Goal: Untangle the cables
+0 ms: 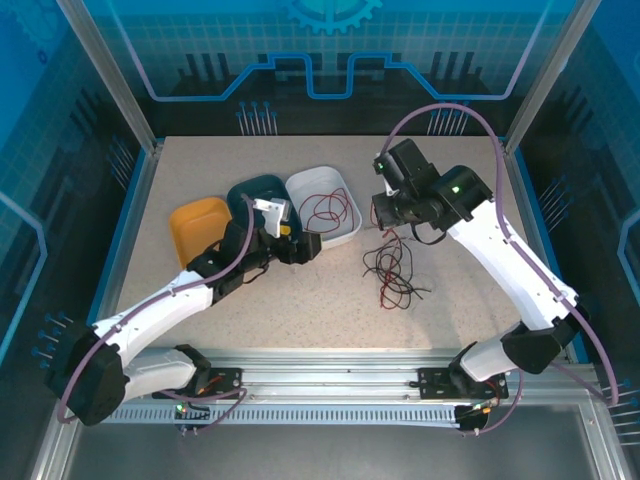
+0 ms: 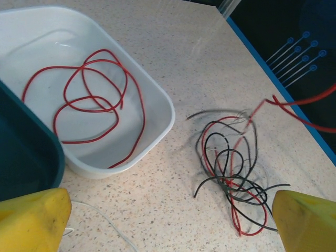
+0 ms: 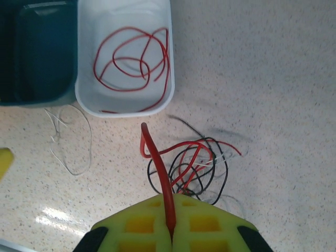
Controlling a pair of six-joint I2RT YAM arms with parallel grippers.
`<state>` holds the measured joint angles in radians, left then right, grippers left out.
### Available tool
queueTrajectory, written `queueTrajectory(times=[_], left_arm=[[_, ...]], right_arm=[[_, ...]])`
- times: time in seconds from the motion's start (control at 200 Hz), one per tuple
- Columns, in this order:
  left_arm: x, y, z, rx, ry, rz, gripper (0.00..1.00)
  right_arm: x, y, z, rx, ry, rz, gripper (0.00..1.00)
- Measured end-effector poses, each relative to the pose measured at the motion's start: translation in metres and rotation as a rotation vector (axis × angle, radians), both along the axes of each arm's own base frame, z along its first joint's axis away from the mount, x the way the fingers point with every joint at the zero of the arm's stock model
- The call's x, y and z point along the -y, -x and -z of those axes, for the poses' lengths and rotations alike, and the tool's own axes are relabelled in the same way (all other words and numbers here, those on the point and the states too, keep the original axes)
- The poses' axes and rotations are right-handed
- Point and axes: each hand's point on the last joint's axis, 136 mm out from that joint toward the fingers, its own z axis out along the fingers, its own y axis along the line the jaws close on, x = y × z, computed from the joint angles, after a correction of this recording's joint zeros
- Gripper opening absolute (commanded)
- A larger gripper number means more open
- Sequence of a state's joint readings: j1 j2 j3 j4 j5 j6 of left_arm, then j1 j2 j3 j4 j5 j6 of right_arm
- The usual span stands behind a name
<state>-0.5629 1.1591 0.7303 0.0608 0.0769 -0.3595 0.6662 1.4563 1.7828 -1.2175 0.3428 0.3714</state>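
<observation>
Right gripper (image 3: 170, 223), yellow fingers at the bottom of the right wrist view, is pinched shut on a red cable (image 3: 157, 163) that sticks forward out of the jaws toward the white tray (image 3: 171, 79). Below it sits the tangle (image 3: 191, 168), red and black cables looped through each other on the table (image 3: 273, 79), just beside the tray's near corner. The held strand looks joined to that tangle, but I can't trace exactly where. A second red cable (image 3: 134, 55) lies coiled loose inside the white tray, apart from the tangle. A white cable (image 3: 79, 142) lies alone on the table in front of the teal tray (image 3: 37, 52). Left gripper (image 2: 168, 223) has its jaws spread wide and holds nothing, high above the table by the white tray, with the tangle ahead toward its right finger. Risks: nothing pins the tangle, so a pull on the held strand would likely lift or drag the whole clump rather than free one cable. A hard pull could cinch the loops tighter. The strand is thin and may slip out of the pads. A dragged clump could ride over the tray rim and snag the coiled red one. The left gripper, if it reaches in, could catch the white cable under it.
</observation>
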Motion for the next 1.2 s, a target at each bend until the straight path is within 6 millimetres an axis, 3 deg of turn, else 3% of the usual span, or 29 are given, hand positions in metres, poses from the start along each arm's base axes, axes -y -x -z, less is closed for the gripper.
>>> queueTrajectory(times=[0.545, 1.201], left_arm=[[0.03, 0.001, 0.001, 0.015, 0.005, 0.1, 0.99], [0.033, 0.001, -0.004, 0.034, 0.021, 0.103, 0.99]], right_arm=[[0.014, 0.009, -0.07, 0.199, -0.047, -0.029, 0.0], [0.027, 0.026, -0.204, 0.587, -0.206, -0.103, 0.0]])
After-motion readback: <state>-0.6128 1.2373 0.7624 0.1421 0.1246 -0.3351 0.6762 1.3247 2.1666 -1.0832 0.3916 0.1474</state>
